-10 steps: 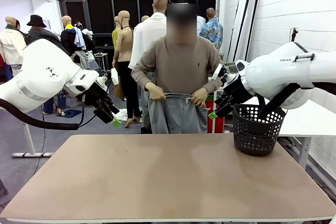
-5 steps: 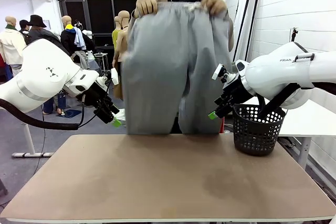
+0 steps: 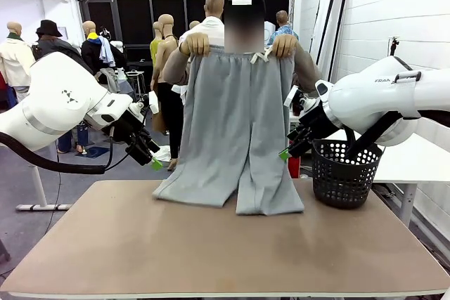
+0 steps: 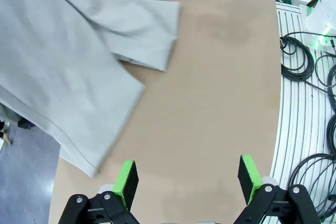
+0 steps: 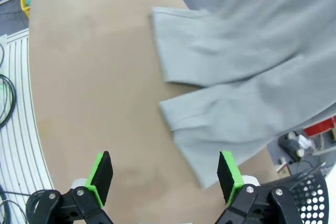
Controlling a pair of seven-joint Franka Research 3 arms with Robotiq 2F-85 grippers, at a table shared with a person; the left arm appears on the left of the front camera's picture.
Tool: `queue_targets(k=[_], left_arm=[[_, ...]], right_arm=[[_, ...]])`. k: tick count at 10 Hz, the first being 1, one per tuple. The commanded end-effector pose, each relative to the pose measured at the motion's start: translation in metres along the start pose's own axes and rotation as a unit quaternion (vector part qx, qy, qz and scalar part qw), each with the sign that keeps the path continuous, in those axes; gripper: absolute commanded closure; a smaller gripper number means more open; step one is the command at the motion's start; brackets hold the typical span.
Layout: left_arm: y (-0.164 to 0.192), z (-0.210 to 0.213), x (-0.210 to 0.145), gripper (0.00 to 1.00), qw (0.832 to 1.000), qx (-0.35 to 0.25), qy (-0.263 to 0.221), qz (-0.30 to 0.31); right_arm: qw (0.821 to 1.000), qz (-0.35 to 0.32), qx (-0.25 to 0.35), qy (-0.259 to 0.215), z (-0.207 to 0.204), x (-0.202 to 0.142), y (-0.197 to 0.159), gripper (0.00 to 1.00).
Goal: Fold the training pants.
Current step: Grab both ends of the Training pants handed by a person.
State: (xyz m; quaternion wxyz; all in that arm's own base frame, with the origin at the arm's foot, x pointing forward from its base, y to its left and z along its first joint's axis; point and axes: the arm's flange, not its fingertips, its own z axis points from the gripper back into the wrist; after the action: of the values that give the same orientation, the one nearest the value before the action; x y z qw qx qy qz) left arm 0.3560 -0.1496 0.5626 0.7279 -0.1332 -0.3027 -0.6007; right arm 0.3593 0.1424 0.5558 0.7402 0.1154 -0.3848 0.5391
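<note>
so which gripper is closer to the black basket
Right. The right gripper hangs just beside the basket; the left gripper is across the table, past the training pants.

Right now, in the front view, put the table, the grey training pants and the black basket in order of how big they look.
1. table: largest, though nearness to the camera helps it
2. training pants
3. basket: clearly smallest
</note>
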Motion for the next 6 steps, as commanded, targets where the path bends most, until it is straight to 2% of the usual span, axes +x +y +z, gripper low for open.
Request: queue_targets(k=[1,6], left_arm=[[0.0018,0.0013,-0.0010,0.00,1.000,-0.007,-0.007,-0.001],[0.0018,0.0013,-0.0010,0.00,1.000,-0.007,-0.007,-0.001]], right_arm=[[1.000,0.005,0.003,0.000,-0.0003,-0.0007,-0.0008,0.00],[1.000,0.005,0.003,0.000,-0.0003,-0.0007,-0.0008,0.00]])
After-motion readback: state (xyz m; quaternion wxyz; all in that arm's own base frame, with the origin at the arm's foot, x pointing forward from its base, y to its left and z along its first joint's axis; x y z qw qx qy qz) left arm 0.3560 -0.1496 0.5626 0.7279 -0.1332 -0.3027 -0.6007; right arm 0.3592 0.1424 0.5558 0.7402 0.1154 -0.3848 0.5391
